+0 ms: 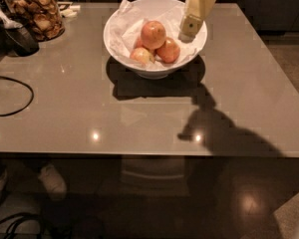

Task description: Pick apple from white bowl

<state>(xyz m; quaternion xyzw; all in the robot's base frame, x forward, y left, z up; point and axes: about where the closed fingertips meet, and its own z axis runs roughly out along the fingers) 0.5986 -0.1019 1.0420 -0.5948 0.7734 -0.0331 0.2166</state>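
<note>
Two smaller apples (168, 51) are lying at 6 o'clock of the apple (153, 34), which is resting centrally in the white bowl (115, 51). The gripper (191, 27) is hovering over the bowl's 2 o'clock rim; its aperture cannot be told. The apple is likely firm, smooth and slippery, so gripping across its widest girth is advisable.

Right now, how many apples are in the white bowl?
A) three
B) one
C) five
A: the apple, a darker red one and a small yellow-green one sit in the white bowl; the gripper hovers over its right rim.
</note>
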